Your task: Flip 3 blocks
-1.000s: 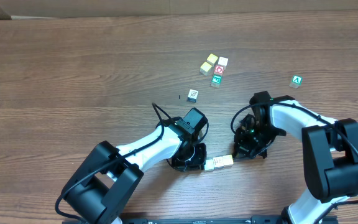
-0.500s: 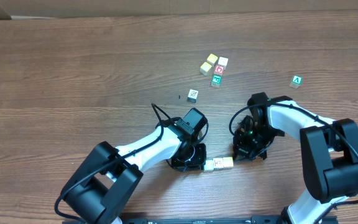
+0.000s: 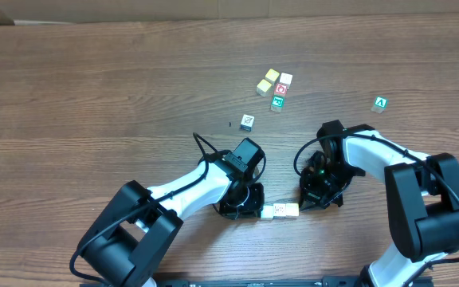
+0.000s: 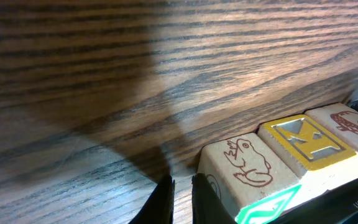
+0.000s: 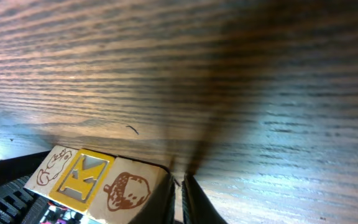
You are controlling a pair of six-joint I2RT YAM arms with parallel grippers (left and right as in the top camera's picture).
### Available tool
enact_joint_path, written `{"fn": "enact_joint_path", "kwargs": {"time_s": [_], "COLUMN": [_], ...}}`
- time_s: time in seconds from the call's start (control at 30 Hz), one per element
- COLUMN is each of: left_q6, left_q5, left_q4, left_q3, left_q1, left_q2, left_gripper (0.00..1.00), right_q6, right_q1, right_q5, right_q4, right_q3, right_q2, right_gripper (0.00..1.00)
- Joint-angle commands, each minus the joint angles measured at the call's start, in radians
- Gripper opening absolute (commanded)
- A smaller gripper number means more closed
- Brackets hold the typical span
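Blocks (image 3: pixel 280 211) slid straighter near the counter's (image 3: pixel 94 96) front edge — left gripper (image 4: pixel 180 193) and right gripper (image 5: pixel 178 186), both pressed together, flank them; tip each over slowly.

3 blocks (image 4: pixel 306 140) touching in a row on the table (image 3: pixel 94 96)

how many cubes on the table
10: a cluster of five at the back, a slash-marked cube in front, a green A cube far right, a row of three at the front; more may be hidden.
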Motion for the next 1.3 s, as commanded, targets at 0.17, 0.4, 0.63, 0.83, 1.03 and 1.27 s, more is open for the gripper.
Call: {"fn": "enact_joint_path", "kwargs": {"time_s": [0.17, 0.4, 0.63, 0.83, 1.03, 1.27], "left_q6": [0.071, 0.15, 0.214, 0.208, 0.156, 0.121], "left_q5": [-0.151, -0.154, -0.155, -0.154, -0.146, -0.121], "left_q4": [-0.042, -0.145, -0.208, -0.205, -0.176, -0.182], "left_q3": [-0.002, 0.079, 0.082, 0.081, 0.08, 0.08], "left_q1": [0.023, 0.098, 0.145, 0.126, 0.084, 0.023], "left_q2": [0.077, 0.077, 0.077, 0.077, 0.077, 0.077], "left_gripper": [0.04, 0.04, 0.04, 0.04, 0.04, 0.04], "right_q6": [0.005, 0.005, 0.006, 0.009, 0.01, 0.009], "right_q1": [0.0, -0.058, -0.081, -0.07, -0.046, -0.027], "right_q5": [0.062, 0.126, 0.208, 0.128, 0.033, 0.014], "right_q4": [-0.015, -0.069, -0.077, -0.084, -0.023, 0.049], "right_q3": [0.022, 0.101, 0.101, 0.092, 0.034, 0.016], "right_q2": [0.011, 0.011, 0.011, 0.011, 0.011, 0.011], "right_gripper": [0.22, 0.72, 0.8, 0.11, 0.04, 0.04]}}
